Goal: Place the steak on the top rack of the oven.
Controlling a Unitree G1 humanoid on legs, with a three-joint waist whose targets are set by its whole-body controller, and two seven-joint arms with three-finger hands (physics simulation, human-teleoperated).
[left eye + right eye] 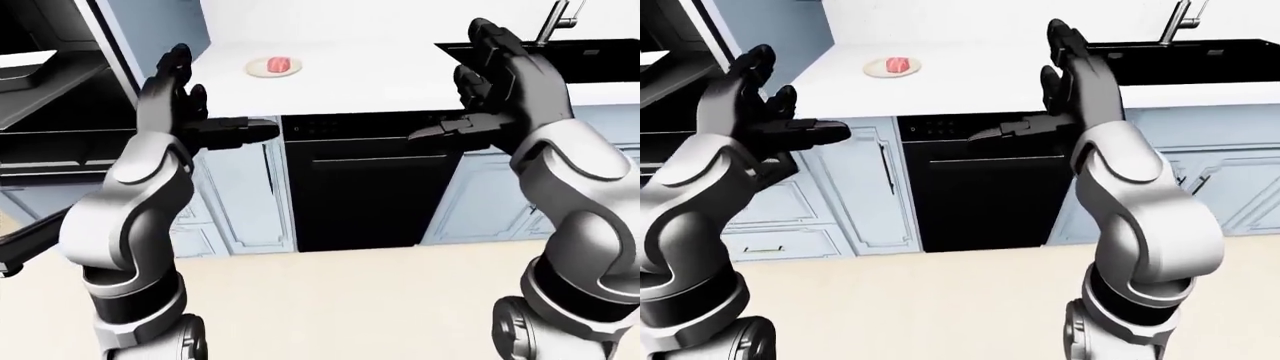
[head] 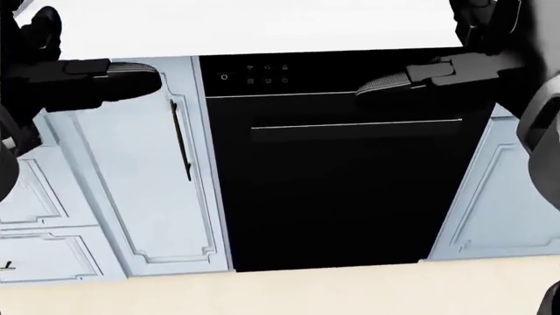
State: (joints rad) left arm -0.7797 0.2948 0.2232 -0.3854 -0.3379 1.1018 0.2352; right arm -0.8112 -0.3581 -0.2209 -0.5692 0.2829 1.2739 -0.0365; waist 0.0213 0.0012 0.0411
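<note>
The steak (image 1: 276, 64), pink and red, lies on a small plate (image 1: 262, 71) on the white counter (image 1: 380, 75), at the top of the left-eye view. At that view's left edge a dark oven (image 1: 50, 127) shows shelves inside. My left hand (image 1: 205, 105) is raised and open, fingers up and thumb pointing right, below and left of the steak. My right hand (image 1: 462, 90) is raised and open too, thumb pointing left, to the steak's right. Neither hand holds or touches anything.
A black dishwasher (image 2: 333, 177) with a bar handle stands under the counter between pale blue cabinet doors (image 2: 123, 170). A black sink (image 1: 600, 52) with a faucet (image 1: 555, 19) sits at the top right. The floor (image 1: 340, 300) is beige.
</note>
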